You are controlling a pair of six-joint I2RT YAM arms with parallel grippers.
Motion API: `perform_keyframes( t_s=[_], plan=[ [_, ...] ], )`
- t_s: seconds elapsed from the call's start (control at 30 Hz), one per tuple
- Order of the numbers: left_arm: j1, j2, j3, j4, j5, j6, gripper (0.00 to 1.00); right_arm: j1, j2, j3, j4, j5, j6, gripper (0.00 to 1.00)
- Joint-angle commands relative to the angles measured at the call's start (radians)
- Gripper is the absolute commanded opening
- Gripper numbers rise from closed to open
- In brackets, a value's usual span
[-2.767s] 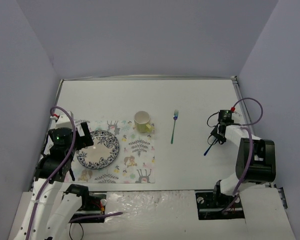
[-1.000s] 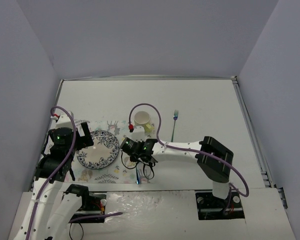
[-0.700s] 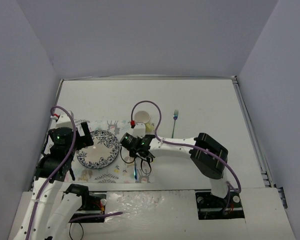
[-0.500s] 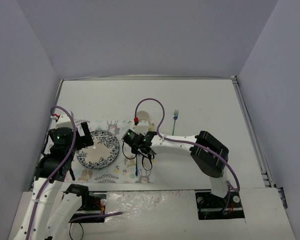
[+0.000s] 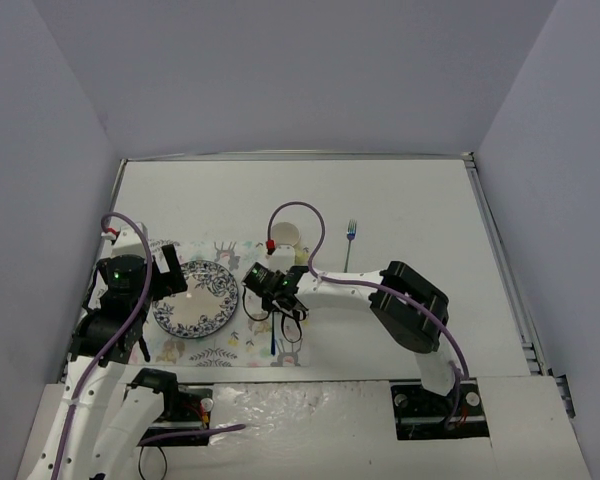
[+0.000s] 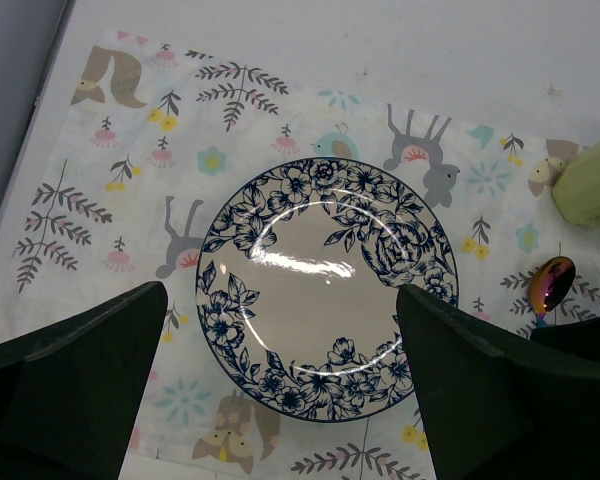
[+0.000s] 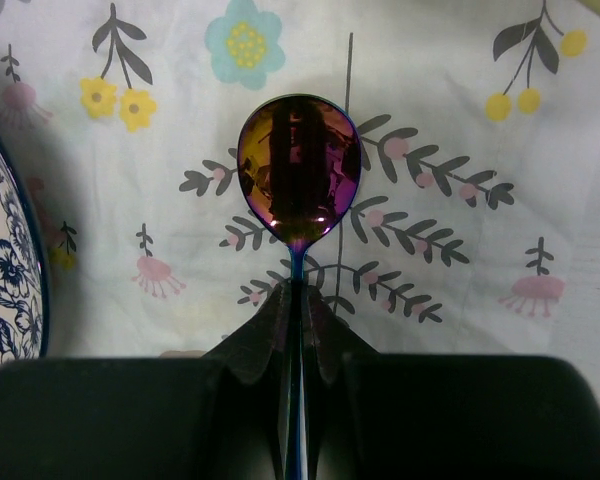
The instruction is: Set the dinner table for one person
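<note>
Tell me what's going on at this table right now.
The right gripper is shut on a spoon, holding it by the handle low over the floral placemat, just right of the blue-patterned plate. Whether the spoon touches the mat cannot be told. The left gripper hangs open above the plate, holding nothing. A pale green mug stands at the placemat's far edge, and a fork lies on the bare table to the right.

You had floral placemat (image 6: 110,200) under blue-patterned plate (image 6: 325,300); iridescent spoon (image 7: 298,170) over placemat, just right of plate; yellow-green cup (image 6: 590,185) at placemat's far edge; fork (image 5: 350,238) off placemat, further right
</note>
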Motion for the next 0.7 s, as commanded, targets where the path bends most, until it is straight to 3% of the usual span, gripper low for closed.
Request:
perform_keyframes(
  t_s=[0.0, 0.2, 0.37, 0.67],
  plan=[
    [0.003, 0.006, 0.017, 0.042, -0.003, 0.003, 0.97, -0.002, 0.008, 0.027, -0.011, 0.015, -0.002, 0.0],
    [0.003, 0.006, 0.016, 0.042, -0.002, 0.003, 0.97, -0.002, 0.013, 0.029, -0.012, 0.008, -0.013, 0.02],
    [0.003, 0.006, 0.017, 0.042, -0.005, 0.003, 0.97, 0.0, -0.001, 0.023, -0.01, 0.006, -0.014, 0.24],
    [0.003, 0.012, 0.018, 0.042, -0.011, 0.0, 0.97, 0.016, -0.15, 0.003, -0.023, 0.076, -0.039, 0.42]
  ],
)
